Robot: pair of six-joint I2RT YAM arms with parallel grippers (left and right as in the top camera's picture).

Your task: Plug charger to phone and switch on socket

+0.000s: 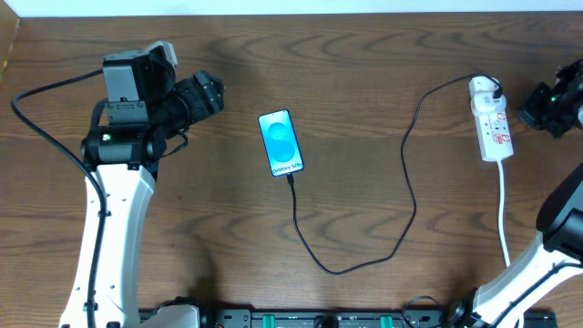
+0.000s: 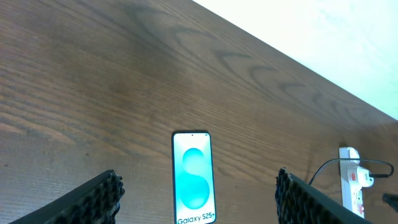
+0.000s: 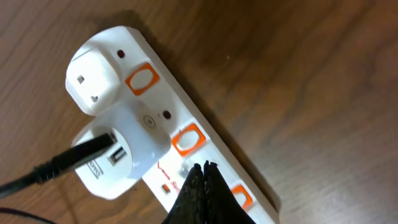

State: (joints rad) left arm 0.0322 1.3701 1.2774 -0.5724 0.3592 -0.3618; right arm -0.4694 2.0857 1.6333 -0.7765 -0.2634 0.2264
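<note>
The phone [image 1: 281, 142] lies mid-table with its cyan screen lit; it also shows in the left wrist view [image 2: 193, 178]. The black charger cable [image 1: 405, 187] runs from the phone's bottom edge in a loop to a white adapter plugged into the white socket strip [image 1: 492, 123] at the right. My left gripper [image 2: 196, 196] is open and empty, left of the phone. My right gripper [image 3: 203, 171] is shut with nothing in it, its tips just above the socket strip [image 3: 186, 124] near an orange switch. The adapter with the black cable [image 3: 74, 158] sits beside the tips.
The socket's white cord [image 1: 504, 214] runs toward the front edge at the right. A pale surface [image 2: 323, 43] lies beyond the table's far edge. Both arm bases stand at the front corners.
</note>
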